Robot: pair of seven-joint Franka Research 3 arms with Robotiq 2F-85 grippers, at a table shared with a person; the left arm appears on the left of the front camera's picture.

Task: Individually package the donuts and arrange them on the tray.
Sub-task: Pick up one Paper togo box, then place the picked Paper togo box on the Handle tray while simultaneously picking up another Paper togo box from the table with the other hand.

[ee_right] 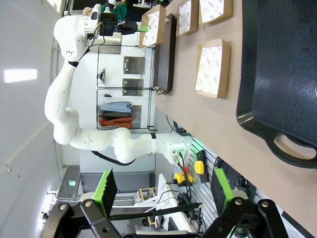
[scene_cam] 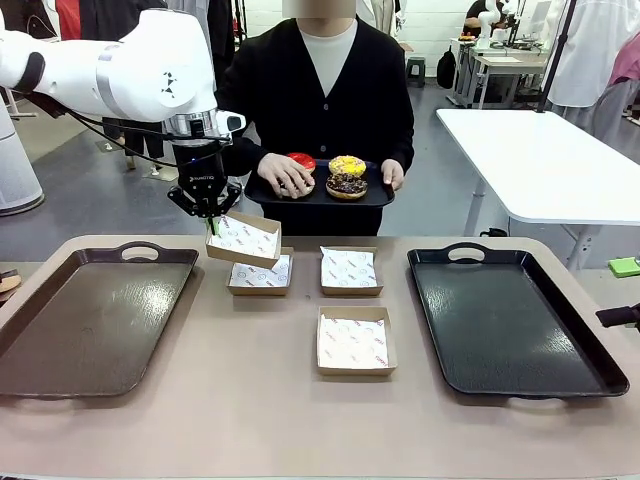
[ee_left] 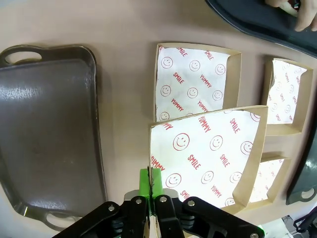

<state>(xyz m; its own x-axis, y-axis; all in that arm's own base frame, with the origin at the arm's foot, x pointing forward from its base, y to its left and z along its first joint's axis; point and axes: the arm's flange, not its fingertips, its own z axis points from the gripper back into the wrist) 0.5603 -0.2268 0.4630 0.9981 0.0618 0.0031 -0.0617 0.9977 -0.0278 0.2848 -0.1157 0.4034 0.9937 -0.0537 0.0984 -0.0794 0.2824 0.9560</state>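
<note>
A person at the far side holds a small dark tray point(scene_cam: 375, 198) with a red-glazed donut point(scene_cam: 301, 160), a yellow-glazed donut point(scene_cam: 347, 164) and a sprinkled chocolate donut point(scene_cam: 346, 186). One hand point(scene_cam: 284, 176) grasps a fourth donut at that tray's left part. My left gripper point(scene_cam: 211, 222) point(ee_left: 153, 181) is shut on the edge of a paper-lined cardboard box point(scene_cam: 245, 240) point(ee_left: 210, 158), which hangs tilted above a second box point(scene_cam: 262, 276) point(ee_left: 195, 82). My right gripper point(ee_right: 163, 188) stands open and holds nothing, off the end of the right tray point(ee_right: 282, 74).
Two more lined boxes point(scene_cam: 349, 270) point(scene_cam: 355, 341) lie mid-table. A large dark tray point(scene_cam: 95, 320) point(ee_left: 49, 129) lies at the left and another point(scene_cam: 515, 320) at the right. A white table point(scene_cam: 550, 160) stands behind at the right.
</note>
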